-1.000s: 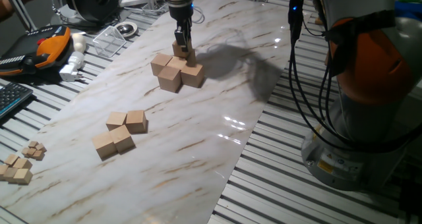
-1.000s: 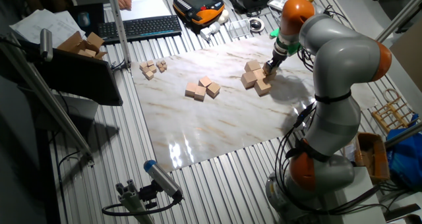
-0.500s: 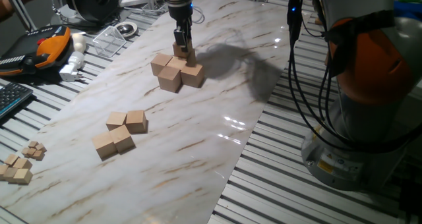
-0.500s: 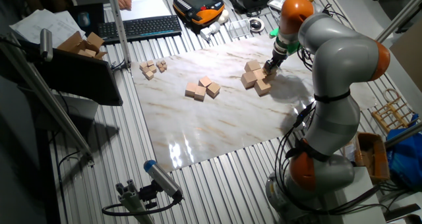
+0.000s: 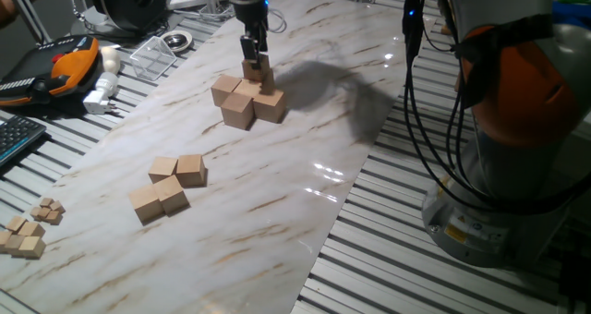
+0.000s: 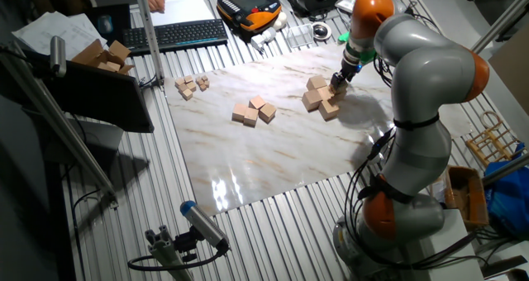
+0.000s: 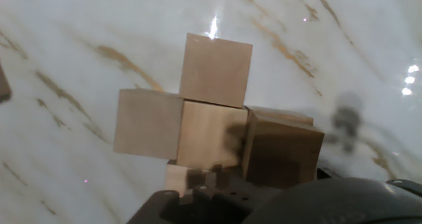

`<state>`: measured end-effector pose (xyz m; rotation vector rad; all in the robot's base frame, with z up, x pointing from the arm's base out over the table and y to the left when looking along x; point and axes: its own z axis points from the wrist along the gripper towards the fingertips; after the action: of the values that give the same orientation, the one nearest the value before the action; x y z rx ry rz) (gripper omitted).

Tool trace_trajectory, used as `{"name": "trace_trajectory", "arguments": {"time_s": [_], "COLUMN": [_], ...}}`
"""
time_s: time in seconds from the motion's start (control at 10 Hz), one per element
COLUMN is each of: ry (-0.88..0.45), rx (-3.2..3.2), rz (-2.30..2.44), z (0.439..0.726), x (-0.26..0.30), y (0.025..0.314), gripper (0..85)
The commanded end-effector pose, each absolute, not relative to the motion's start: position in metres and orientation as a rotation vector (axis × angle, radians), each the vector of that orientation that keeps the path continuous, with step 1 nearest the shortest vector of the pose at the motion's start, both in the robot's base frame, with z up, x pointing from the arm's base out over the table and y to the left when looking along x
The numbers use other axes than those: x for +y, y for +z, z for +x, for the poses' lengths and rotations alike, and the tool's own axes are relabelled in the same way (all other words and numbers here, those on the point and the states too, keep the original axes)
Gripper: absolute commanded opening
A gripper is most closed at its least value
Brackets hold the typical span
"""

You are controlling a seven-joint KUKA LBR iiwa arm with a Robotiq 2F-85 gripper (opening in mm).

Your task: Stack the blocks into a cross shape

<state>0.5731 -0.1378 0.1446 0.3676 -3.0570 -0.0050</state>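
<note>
Glossy marble slab (image 5: 277, 180) under square, matte wooden blocks (image 5: 247, 100).

The larger plain tan wooden blocks lie in two groups on the marble: a cross cluster (image 5: 247, 99) of cubes touching side to side, one block (image 5: 258, 70) at its far end, and four spare blocks (image 5: 168, 187) huddled well apart, nearer the front

One fixed view looks across the marble table (image 5: 277, 194) from low beside the robot base (image 5: 517, 166). The other looks down from farther off. The hand view looks straight down, close. All share the block cluster (image 5: 246, 98).
</note>
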Motion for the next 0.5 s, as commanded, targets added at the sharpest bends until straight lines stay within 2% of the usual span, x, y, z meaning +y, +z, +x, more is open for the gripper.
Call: {"name": "trace_trajectory", "arguments": {"time_s": [0.0, 0.4], "ry": [-0.005, -0.006], "rx": [-3.053, -3.028], "rz": [0.346, 0.112], "z": [0.575, 0.570], "x": [-0.131, -0.068], "y": [0.151, 0.184], "gripper": [68.0, 68.0]}}
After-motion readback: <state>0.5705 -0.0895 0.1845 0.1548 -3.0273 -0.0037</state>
